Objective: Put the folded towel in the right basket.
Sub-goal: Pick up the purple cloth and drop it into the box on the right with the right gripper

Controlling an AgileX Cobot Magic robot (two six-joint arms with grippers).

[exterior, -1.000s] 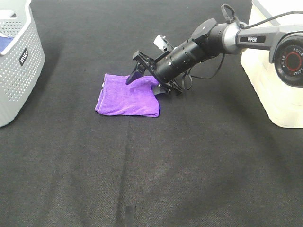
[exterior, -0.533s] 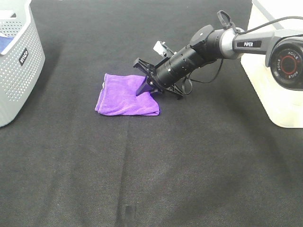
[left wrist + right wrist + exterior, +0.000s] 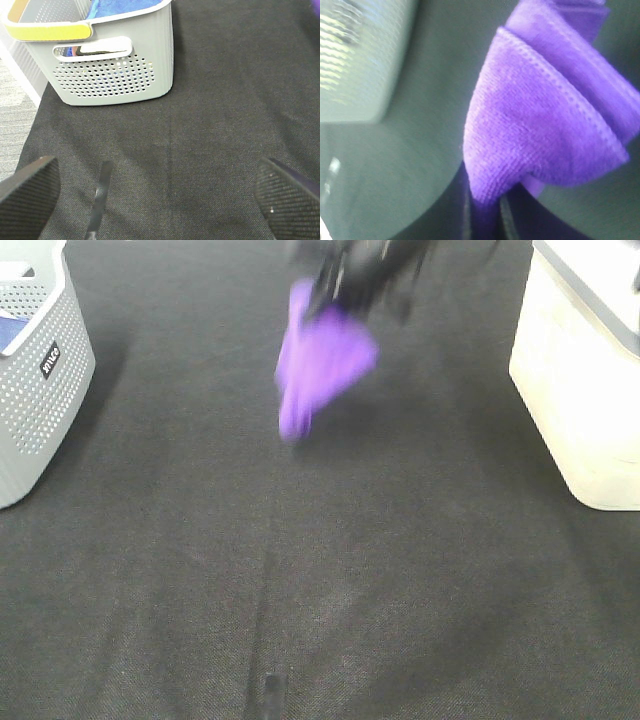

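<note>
The purple folded towel hangs in the air, blurred by motion, over the far middle of the black table. My right gripper is a dark blur at the top edge, shut on the towel's upper part. In the right wrist view the towel fills the middle and right of the frame and is pinched between the dark fingers. The cream right basket stands at the right edge. My left gripper is open and empty, its pads spread wide over bare table, and it is out of the exterior view.
A grey perforated basket stands at the left edge. The left wrist view shows it with a yellow handle and blue cloth inside. A black mat covers the table.
My right gripper has closed on the towel and lifted it off the table, up and towards the far side. The towel now hangs instead of lying flat.
</note>
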